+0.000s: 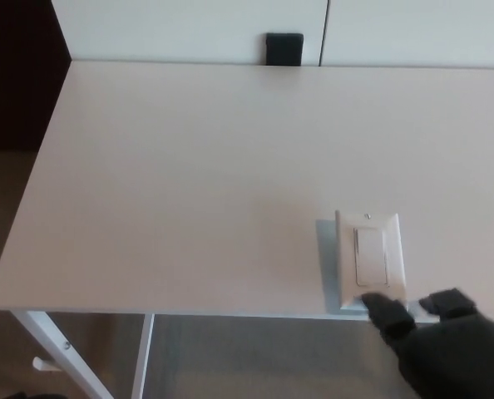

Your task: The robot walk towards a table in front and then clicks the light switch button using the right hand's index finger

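Note:
A white light switch plate (370, 258) with a rocker button (369, 256) lies flat on the pale table (189, 174), near its front edge at the right. My right hand (447, 349), black, sits at the bottom right, just off the table's front edge. Its fingers are spread and hold nothing; one fingertip (386, 309) overlaps the plate's near edge, below the rocker. The rocker itself is uncovered. My left hand does not show.
A small black block (284, 48) stands at the table's far edge against the white wall panels. White table legs (60, 349) show below the front left corner, over a brown floor. A dark area borders the table's left side.

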Robot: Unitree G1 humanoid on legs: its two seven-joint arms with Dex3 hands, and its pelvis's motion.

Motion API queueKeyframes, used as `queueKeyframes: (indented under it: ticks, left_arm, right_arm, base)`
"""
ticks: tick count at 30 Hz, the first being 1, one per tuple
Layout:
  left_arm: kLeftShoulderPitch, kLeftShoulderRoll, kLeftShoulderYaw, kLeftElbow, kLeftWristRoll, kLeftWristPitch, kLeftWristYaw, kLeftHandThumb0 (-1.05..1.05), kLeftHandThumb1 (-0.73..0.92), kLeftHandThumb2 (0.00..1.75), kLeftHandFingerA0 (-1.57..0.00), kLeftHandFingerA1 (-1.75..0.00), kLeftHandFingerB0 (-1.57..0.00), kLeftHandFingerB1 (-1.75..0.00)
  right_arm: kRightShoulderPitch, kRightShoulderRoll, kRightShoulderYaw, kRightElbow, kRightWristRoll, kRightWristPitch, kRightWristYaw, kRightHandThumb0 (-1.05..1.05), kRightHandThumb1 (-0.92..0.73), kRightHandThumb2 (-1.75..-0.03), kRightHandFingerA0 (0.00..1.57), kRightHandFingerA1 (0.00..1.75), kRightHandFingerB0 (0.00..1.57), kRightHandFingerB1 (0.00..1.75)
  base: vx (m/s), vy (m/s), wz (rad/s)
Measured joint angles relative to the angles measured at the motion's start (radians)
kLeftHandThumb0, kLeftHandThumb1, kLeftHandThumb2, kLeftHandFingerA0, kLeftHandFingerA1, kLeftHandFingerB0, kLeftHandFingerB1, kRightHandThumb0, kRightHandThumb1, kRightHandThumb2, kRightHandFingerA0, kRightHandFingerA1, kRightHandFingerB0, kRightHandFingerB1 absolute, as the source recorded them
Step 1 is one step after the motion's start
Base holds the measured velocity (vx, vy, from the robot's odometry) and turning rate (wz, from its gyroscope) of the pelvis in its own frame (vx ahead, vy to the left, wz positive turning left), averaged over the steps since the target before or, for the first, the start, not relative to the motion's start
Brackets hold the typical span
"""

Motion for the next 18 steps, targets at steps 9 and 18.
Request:
queueKeyframes:
  ticks: [9,18]
  left_arm:
    - [-0.006,0.0,-0.001,0.0,0.0,0.0,0.0,-0.23,0.63,0.59,-0.53,-0.45,-0.43,-0.39]
    - [-0.006,0.0,-0.003,0.009,0.001,0.0,0.0,-0.24,0.64,0.59,-0.53,-0.45,-0.44,-0.39]
  right_arm:
    - [0.124,-0.008,-0.106,-0.336,0.028,-0.045,0.027,-0.41,-0.12,-0.84,0.12,0.62,0.0,0.52]
    - [0.489,0.034,-0.294,-0.453,0.155,-0.221,-0.105,-0.42,-0.16,-0.85,0.1,0.58,0.01,0.49]
  base:
    - [0.0,-0.001,0.01]
    - [0.0,0.0,0.0]
